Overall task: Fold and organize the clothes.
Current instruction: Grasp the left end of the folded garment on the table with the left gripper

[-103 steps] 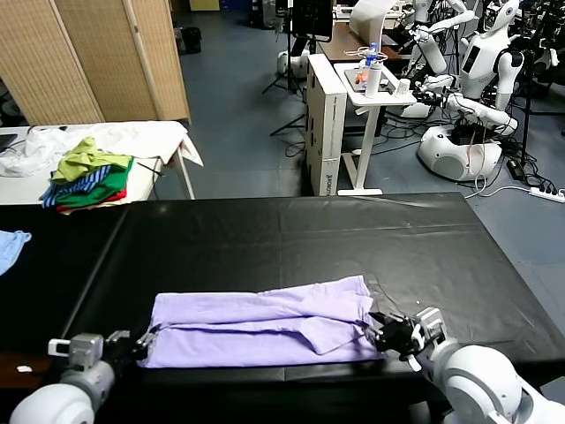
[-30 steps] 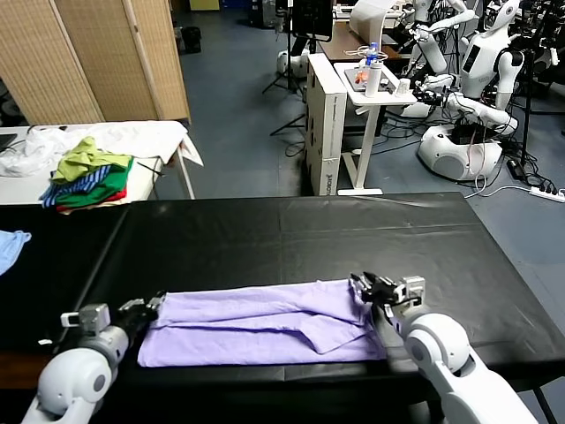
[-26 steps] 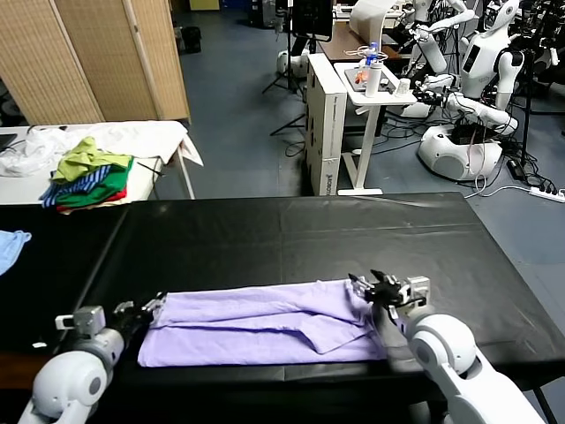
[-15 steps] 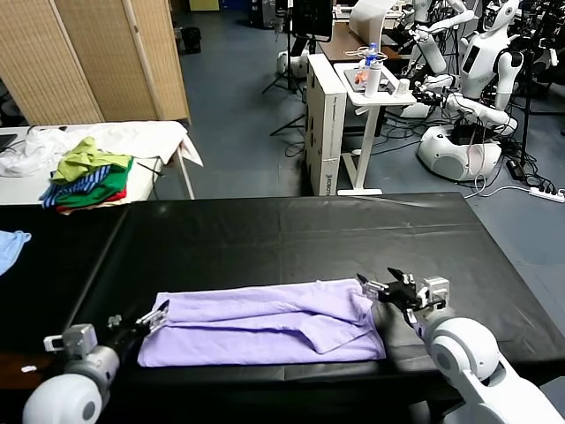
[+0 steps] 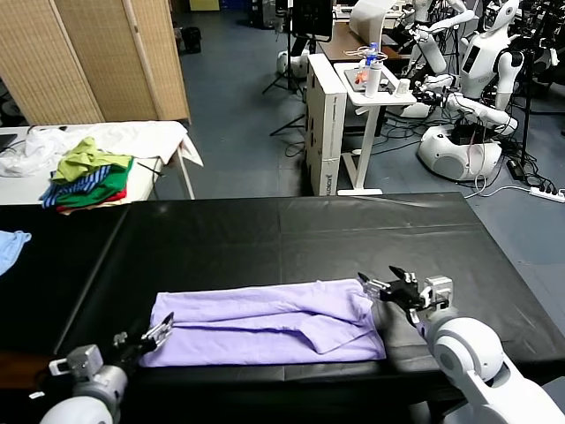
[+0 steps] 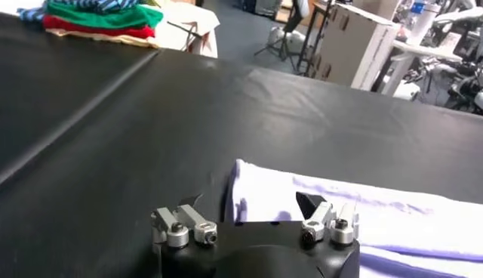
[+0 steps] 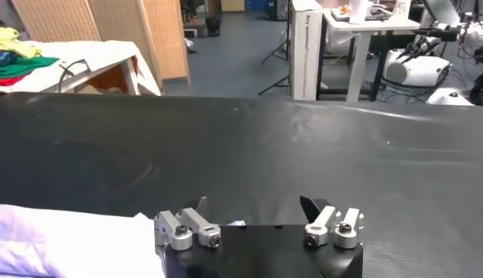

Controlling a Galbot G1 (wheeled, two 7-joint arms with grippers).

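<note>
The pale lavender T-shirt point(image 5: 265, 322) lies folded into a long flat band across the near part of the black table point(image 5: 291, 230). My left gripper point(image 5: 152, 336) is open and empty, just off the shirt's left end near the table's front edge. In the left wrist view the shirt's end point(image 6: 339, 215) lies between and beyond the spread jaws of that gripper point(image 6: 253, 202). My right gripper point(image 5: 386, 284) is open and empty, just past the shirt's far right corner. In the right wrist view the shirt point(image 7: 60, 242) shows beside that gripper point(image 7: 255, 204).
A heap of green, yellow, striped and red garments point(image 5: 88, 177) sits on a white side table at the back left. A light blue cloth point(image 5: 11, 247) lies at the left edge. A white cabinet point(image 5: 331, 124) and other robots point(image 5: 481, 79) stand beyond the table.
The left gripper has hardly moved from the shirt's left end; the right has moved to near the shirt's far right corner. The shirt lies still.
</note>
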